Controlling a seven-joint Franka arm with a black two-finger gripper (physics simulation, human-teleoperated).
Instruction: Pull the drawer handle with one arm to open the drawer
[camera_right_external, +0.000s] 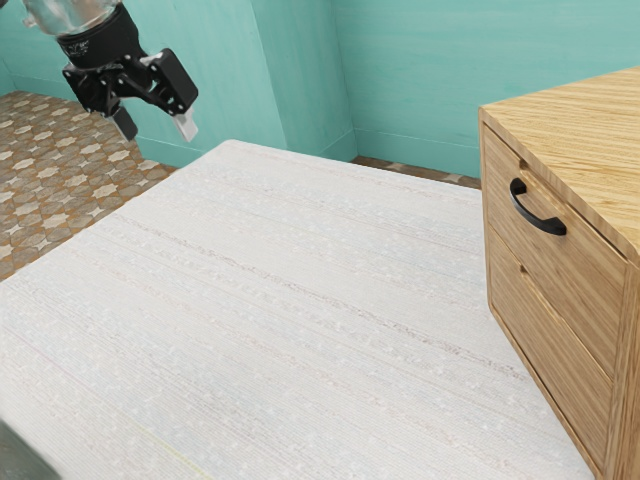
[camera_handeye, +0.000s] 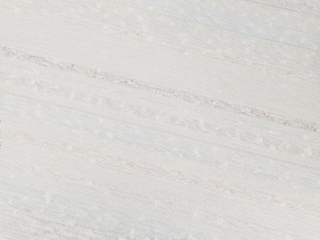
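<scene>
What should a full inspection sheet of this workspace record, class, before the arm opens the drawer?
Surface: white grained tabletop.
Job's things: light wooden cabinet at the exterior view's right; its upper drawer looks shut, black curved handle untouched.
Clutter: nothing seen.
Grippers: black two-finger gripper open, raised at the exterior view's upper left, far from the handle.
Cables: nothing seen.
Surroundings: teal walls, patterned tile floor.

text: none readable | labels, brands: none | numbers, signs: none on any surface
</scene>
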